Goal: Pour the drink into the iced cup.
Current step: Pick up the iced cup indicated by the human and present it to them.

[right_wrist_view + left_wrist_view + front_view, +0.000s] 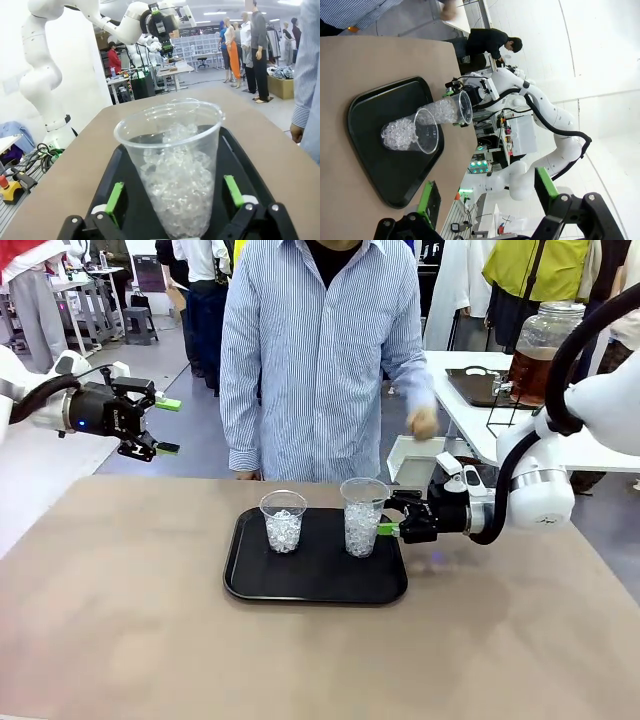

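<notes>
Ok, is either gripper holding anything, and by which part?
Nothing. The right gripper stands open around the taller iced cup, low down; the left gripper is open.

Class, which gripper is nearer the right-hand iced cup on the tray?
Right. The right gripper is at the cup, open jaws either side; the left gripper hangs raised, far off to its left.

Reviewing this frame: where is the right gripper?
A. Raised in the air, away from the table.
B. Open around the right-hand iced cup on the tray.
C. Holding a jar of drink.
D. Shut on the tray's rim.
B: in the right wrist view the right gripper stands open around the right-hand iced cup, with a gap showing on each side. The cup stands on the black tray.
</notes>
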### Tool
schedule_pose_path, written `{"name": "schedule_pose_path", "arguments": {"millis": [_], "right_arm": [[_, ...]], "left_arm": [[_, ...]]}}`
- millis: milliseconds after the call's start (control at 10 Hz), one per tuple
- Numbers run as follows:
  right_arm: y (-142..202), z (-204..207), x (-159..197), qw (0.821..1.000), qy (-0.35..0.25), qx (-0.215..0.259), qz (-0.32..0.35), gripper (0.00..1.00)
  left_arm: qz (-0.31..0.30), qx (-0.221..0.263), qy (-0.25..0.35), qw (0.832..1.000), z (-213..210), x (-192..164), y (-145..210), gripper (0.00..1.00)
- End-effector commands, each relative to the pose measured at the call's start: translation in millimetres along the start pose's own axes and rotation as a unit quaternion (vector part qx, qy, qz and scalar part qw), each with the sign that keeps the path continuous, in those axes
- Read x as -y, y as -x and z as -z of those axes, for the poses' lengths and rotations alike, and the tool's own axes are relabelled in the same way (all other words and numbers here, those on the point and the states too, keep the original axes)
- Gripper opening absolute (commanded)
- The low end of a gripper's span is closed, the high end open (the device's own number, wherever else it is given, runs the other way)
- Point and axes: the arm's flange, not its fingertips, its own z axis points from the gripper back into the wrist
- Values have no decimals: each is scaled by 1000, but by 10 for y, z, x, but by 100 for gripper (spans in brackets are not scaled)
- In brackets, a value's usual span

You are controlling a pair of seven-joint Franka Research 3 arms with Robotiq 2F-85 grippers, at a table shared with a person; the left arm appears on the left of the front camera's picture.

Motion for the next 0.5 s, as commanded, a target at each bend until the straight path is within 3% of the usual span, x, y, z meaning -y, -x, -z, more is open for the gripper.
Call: {"name": "schedule_pose_path", "arguments": {"millis": [0, 400], "right_arm": [[24, 127, 55, 1000, 2, -5, -16, 100], [8, 267, 61, 1000, -10, -10, -18, 100]], "left_arm": [[1, 3, -2, 1000, 3, 25, 29, 100], [1, 3, -2, 1000, 3, 25, 29, 100]]}}
